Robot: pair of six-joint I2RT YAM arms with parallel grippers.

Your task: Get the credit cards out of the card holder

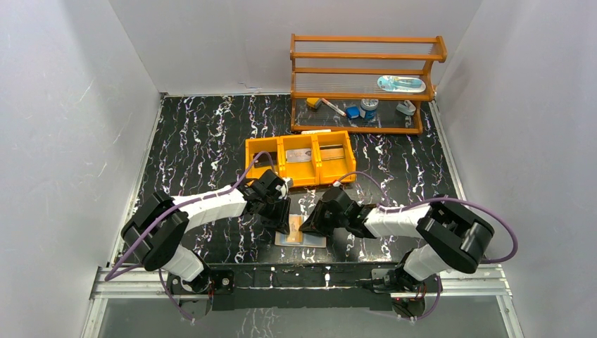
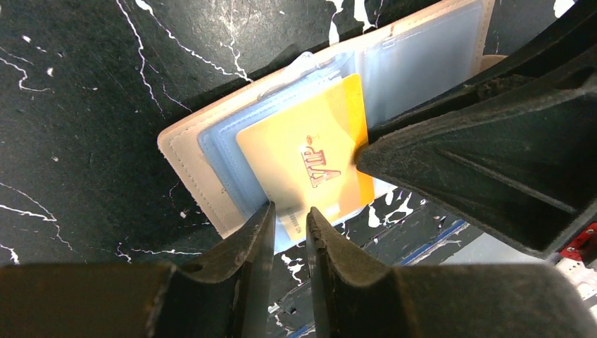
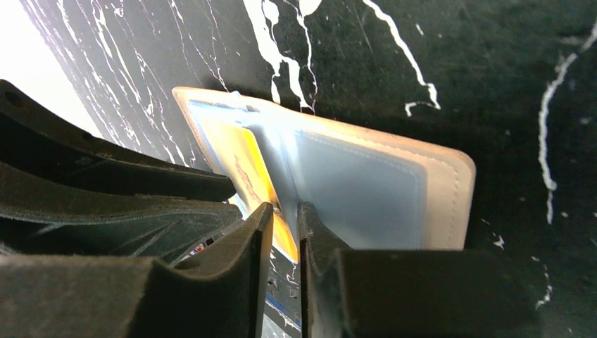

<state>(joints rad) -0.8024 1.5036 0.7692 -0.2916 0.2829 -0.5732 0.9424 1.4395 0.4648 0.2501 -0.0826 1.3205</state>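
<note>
white walls [image 1: 63, 127], black marbled table [image 1: 197, 141], wooden shelf [image 1: 366, 77]

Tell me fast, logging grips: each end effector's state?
Left end effector: closing on the card holder's plastic sleeve.
Right end effector: closing on the orange card.

The table top [image 2: 84, 105] is seen as matt black, marble-patterned with white veins; the card holder [image 2: 184, 151] is edged in smooth tan leather-like material with stitching, and lined with glossy, translucent blue-grey plastic sleeves; a yellow-orange credit card [image 2: 310, 155] is seen as smooth, shiny plastic; the left gripper [image 2: 290, 239] is moulded in matt black, slightly grainy plastic; the tray [image 1: 262, 151] is glossy orange plastic.
</note>
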